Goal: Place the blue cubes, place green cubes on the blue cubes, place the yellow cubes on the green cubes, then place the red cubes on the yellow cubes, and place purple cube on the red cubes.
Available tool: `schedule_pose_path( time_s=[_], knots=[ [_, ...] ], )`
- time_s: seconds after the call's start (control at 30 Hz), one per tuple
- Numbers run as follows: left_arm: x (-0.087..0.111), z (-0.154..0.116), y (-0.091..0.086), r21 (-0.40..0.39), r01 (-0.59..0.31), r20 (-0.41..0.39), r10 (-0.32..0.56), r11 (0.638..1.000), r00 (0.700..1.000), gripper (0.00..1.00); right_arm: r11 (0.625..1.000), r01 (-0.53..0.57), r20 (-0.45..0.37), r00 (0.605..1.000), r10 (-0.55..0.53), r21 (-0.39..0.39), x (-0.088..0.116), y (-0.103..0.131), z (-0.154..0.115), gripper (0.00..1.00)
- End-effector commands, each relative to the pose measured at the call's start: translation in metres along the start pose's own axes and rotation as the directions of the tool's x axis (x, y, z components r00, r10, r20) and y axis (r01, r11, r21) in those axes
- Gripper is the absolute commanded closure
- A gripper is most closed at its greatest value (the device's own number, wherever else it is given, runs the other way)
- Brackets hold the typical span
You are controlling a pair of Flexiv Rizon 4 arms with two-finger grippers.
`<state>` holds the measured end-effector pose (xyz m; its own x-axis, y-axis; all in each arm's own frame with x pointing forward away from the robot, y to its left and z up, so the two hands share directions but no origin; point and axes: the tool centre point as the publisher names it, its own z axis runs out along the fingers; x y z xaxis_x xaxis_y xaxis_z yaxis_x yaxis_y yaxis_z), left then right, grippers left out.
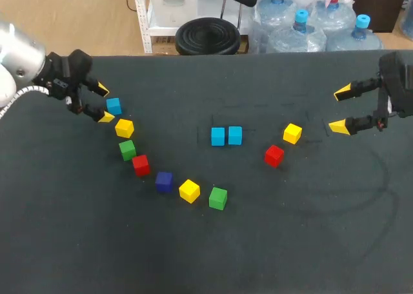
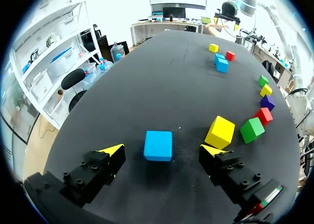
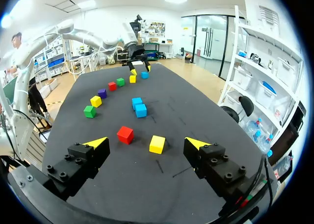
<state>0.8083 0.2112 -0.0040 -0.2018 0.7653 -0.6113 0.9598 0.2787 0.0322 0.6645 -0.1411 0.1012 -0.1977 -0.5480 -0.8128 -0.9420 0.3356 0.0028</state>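
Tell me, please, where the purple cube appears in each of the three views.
Head view: purple cube in the curved row, between red cube and yellow cube.
Left wrist view: cube far ahead of left gripper, same row.
Right wrist view: cube far ahead, same row.
Landmark: the central blue pair.

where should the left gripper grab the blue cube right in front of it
Grip the blue cube by its two opposite side faces, coming straight ahead along the left gripper's line. It sits flat, roughly square between the open fingers. The yellow cube crowds one finger, so probably keep centred.
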Motion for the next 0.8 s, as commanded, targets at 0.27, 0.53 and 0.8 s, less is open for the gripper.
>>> schedule_pose_path(
  time_s=[0.27,0.53,0.8],
  knots=[
    [0.0014,0.0076,0.0086,0.022,-0.004,-0.004,0.004,1.0,1.0,0.09,1.0,0.001,0.002,1.0,-0.001,0.0,0.0002,-0.0003,0.0006,0.0],
    [0.0016,0.0079,0.0101,0.026,0.001,-0.003,-0.001,1.0,1.0,0.56,1.0,0.001,0.002,1.0,-0.001,0.0,0.0002,-0.0003,0.0006,0.0],
    [-0.0019,0.0072,0.0096,0.025,0.005,0.005,-0.005,1.0,1.0,1.0,1.0,0.001,0.002,1.0,-0.001,0.0,0.0002,-0.0003,0.0006,0.0]
  ],
)
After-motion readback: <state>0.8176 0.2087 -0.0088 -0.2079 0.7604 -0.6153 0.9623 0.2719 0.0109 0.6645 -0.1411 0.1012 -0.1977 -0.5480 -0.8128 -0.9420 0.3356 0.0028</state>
